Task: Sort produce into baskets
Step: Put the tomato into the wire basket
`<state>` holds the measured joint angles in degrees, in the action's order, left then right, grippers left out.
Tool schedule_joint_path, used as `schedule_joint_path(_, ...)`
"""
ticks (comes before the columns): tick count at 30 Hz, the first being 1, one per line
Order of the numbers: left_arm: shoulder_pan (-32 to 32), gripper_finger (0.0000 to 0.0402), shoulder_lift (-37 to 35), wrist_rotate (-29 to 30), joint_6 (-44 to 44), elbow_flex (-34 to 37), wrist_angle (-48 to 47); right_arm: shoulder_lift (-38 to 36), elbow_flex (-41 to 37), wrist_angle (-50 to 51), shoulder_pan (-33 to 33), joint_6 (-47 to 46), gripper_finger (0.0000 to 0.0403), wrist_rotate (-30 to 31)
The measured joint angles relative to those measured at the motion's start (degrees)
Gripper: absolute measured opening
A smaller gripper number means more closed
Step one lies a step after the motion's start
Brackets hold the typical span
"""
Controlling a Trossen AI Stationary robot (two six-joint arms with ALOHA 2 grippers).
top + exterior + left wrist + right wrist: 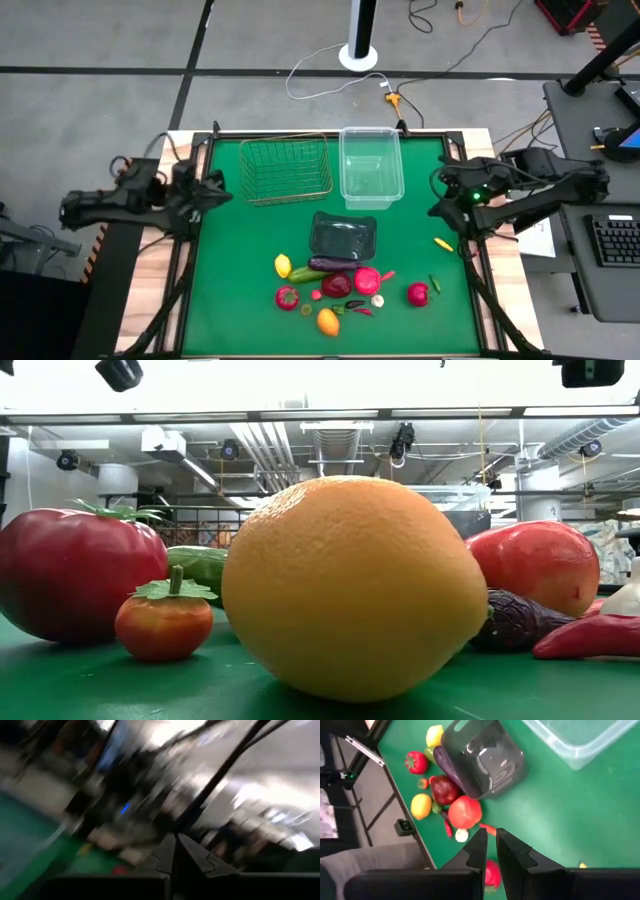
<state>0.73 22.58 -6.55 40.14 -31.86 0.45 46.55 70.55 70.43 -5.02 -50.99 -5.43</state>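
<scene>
The produce lies in a cluster on the green mat near the front edge: lemon (283, 265), cucumber (308, 273), eggplant (333, 264), red round ones (367, 280), an orange one (327, 321) and garlic (377, 300). A yellow chili (443, 243) lies apart at the right. The wire basket (285, 168), the clear tub (370, 165) and the dark tray (343, 235) hold nothing. My left gripper (220, 197) is shut at the mat's left edge. My right gripper (490, 847) is shut and raised over the right edge (438, 208), tipped down toward the tray (485, 760) and the produce.
Black frame rails run along the mat's left and right edges (480, 270). Bare green mat lies between the tub and the right rail (560, 815). In the low view the orange fruit (355, 585) fills the foreground, with a red tomato (75, 570) beside it.
</scene>
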Motion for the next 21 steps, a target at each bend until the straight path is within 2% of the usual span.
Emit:
schedule_joint_path(3,0.0,0.0,6.9,0.0,1.7,-6.8,-11.6,0.8,-0.5,0.2,-0.4,-3.9,0.0034,-1.6)
schedule_joint_path(9,0.0,0.0,17.7,0.0,1.3,-16.0,-21.9,4.5,-1.0,0.0,-5.9,-13.3,0.0034,-6.7)
schedule_joint_path(15,0.0,0.0,23.6,3.7,-3.1,-21.8,-24.1,9.7,-1.2,-0.6,-19.5,-26.0,0.0034,-8.9)
schedule_joint_path(21,0.0,0.0,25.3,4.5,-8.5,-24.4,-24.3,15.7,-1.6,-3.0,-35.5,-41.4,0.0034,-1.8)
